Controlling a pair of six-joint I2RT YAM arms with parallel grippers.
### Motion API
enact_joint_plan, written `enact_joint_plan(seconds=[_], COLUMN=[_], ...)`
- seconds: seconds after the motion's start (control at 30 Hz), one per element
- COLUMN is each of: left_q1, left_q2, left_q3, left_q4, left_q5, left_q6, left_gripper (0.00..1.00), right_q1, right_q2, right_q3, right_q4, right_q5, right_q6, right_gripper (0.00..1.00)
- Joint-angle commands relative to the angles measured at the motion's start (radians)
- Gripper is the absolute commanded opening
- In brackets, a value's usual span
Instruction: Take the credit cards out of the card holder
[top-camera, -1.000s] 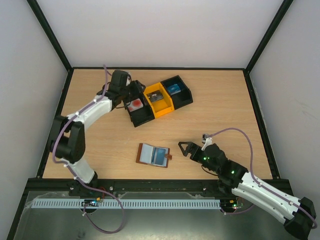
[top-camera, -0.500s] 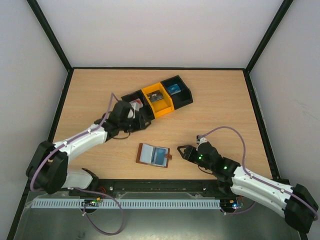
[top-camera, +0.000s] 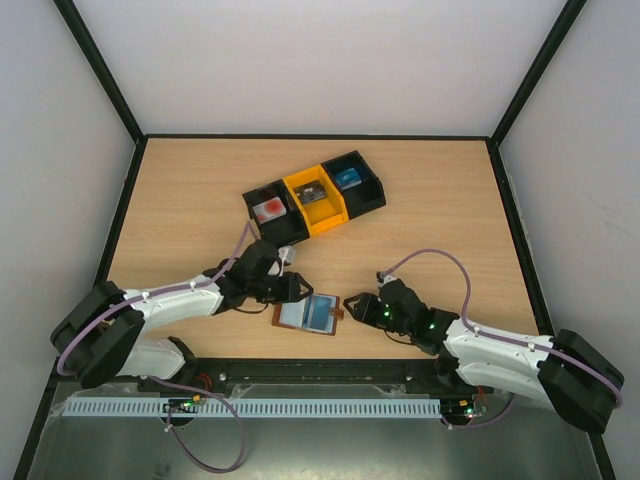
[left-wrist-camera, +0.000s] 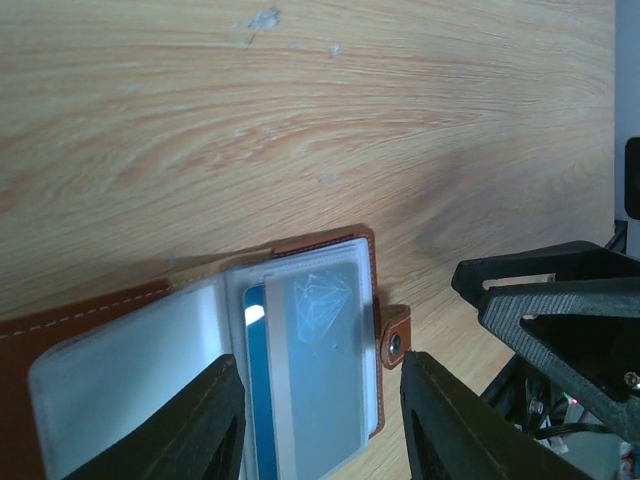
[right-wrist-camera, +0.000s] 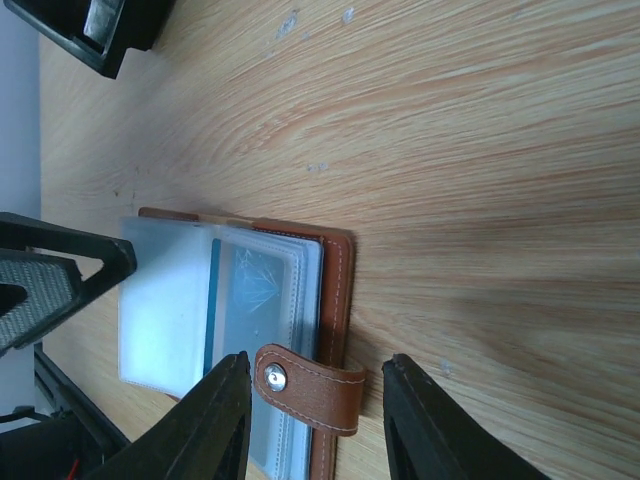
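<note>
The brown card holder (top-camera: 305, 314) lies open on the table near the front edge, its clear sleeves facing up. In the right-hand sleeve sits a grey credit card (left-wrist-camera: 325, 355) with white line marks, and the edge of a blue credit card (left-wrist-camera: 256, 395) shows beside it. My left gripper (top-camera: 296, 287) is open at the holder's far left side; in the left wrist view its fingers straddle the right-hand sleeve (left-wrist-camera: 322, 432). My right gripper (top-camera: 353, 307) is open, and its fingers (right-wrist-camera: 315, 420) stand on either side of the strap tab (right-wrist-camera: 312, 386) with small gaps.
Three bins stand in a row at the back: a black bin (top-camera: 268, 209) with a red item, an orange bin (top-camera: 316, 198), and a black bin (top-camera: 353, 180) with a blue item. Black frame rails border the table.
My left arm has swung from the bins down to the card holder. My right gripper has moved left up to the strap tab, and its jaws have narrowed.
</note>
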Motion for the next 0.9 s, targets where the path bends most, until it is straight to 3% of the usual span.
enact_joint_plan(seconds=[0.0,0.53,0.87], left_q1=[-0.006,-0.076,-0.076], left_q2=[0.010,0.076,0.076], left_q3=[-0.057,-0.093,-0.166], left_q4=[0.120,0.150,0.216], left_q5=[0.027,0.002,0.005], left_q6=[-0.063,-0.096,-0.136], left_gripper=[0.45,0.46,0.46], right_q1=[0.015,0.052,0.051], right_q2=[0.048,0.252,0.320], right_q3=[0.034,0.073,0.063], right_q4=[0.073,0.106,0.117], right_q5=[-0.001,0.012,0.056], right_q6=[0.008,-0.065,-0.109], right_gripper=[0.37,0.33,0.25])
